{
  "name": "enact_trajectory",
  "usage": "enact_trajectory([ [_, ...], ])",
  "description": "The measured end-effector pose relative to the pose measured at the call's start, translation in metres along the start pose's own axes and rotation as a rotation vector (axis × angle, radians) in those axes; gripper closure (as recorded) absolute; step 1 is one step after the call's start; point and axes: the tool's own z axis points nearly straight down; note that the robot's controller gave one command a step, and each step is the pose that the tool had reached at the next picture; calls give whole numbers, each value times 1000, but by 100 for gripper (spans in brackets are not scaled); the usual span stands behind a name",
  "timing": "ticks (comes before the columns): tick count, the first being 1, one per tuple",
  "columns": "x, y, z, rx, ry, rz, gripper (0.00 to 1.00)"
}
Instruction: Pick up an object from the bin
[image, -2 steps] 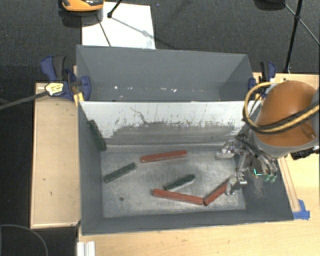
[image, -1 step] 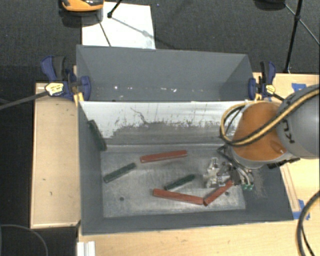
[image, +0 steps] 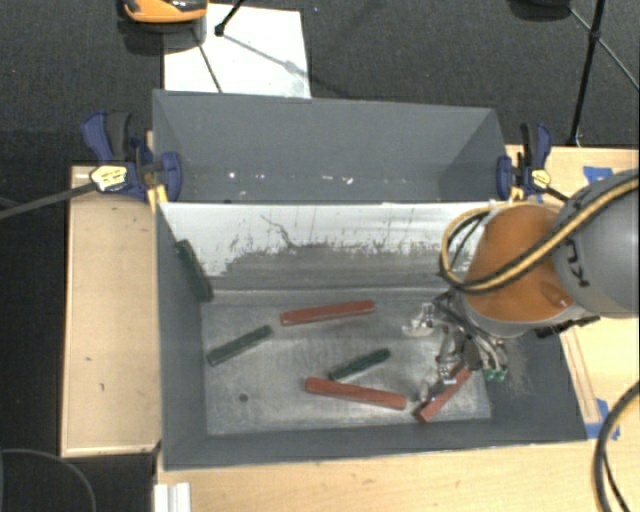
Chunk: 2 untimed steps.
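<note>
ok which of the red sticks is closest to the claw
The short red stick at the bin's front right, right by the claw. The upper red stick and lower red stick lie further left.

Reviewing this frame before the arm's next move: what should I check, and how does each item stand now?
1. Gripper over a target: ok. It sits at the upper end of the short red stick in the bin's lower right.
2. Stick secured in the gripper: cannot tell; the contact is hidden.
3. Target free of neighbours: cannot tell. The long red stick ends close to its lower tip.
4. Target off the bin wall: ok, it lies on the floor short of the corner.
5. Dark green stick out of the way: ok, it lies apart to the left.
</note>
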Motion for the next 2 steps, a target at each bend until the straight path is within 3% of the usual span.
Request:
enact_trajectory([
  [1,0,0,0,0,0,0,0],
  [2,-6,21,1,3,-5,-40,0],
])
